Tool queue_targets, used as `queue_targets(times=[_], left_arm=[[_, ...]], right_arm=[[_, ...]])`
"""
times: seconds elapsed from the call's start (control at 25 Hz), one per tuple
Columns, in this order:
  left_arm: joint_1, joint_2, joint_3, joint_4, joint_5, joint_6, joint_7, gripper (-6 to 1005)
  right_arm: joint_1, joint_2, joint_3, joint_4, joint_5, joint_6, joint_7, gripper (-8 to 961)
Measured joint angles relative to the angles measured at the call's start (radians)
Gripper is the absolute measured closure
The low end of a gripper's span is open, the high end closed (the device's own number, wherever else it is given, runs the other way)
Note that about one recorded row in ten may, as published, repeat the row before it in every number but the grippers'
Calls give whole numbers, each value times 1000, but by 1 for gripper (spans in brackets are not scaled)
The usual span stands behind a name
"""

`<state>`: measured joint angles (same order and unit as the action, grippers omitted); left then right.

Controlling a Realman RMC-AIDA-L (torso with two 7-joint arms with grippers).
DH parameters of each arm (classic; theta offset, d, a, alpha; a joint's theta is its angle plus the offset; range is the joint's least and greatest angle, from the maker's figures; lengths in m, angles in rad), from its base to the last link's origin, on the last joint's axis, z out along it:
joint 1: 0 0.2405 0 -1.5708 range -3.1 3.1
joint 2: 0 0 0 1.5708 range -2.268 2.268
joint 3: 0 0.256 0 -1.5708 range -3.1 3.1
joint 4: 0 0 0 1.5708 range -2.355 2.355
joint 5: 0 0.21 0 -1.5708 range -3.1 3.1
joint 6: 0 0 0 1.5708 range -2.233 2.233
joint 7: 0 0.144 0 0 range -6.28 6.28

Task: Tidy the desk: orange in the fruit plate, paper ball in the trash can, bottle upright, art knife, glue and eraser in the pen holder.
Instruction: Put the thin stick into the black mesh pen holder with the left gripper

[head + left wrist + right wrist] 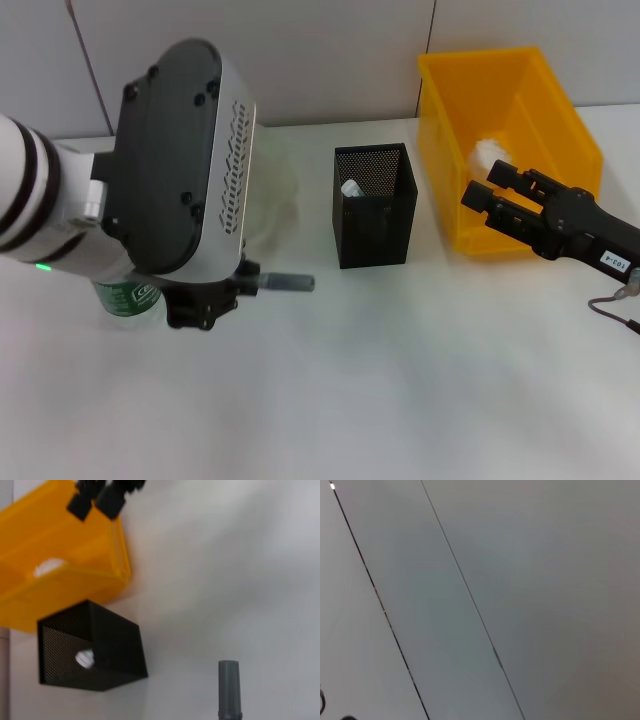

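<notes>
Over the white bench, the left tool is clenched on the glue, which is held in the air pointing at the pen holder just beside it, while the right tool, fingers apart, hangs beyond the holder.

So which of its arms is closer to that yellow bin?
The right. Its right gripper hovers at the trash can's front wall, while the left gripper is far off across the desk, past the pen holder, holding the glue.
</notes>
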<state>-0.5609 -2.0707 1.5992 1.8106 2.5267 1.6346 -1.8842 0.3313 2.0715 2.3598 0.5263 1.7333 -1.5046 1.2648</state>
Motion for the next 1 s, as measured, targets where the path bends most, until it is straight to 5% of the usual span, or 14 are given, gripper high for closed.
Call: queue_targets(times=[0.4, 1.0], left_arm=[[-15, 0, -2, 94, 59, -31, 111, 875], [36, -1, 16, 37, 61, -455, 379, 874]], right_arm=[[-3, 3, 23, -4, 0, -18, 0, 220], [-55, -2, 25, -17, 0, -19, 17, 220]])
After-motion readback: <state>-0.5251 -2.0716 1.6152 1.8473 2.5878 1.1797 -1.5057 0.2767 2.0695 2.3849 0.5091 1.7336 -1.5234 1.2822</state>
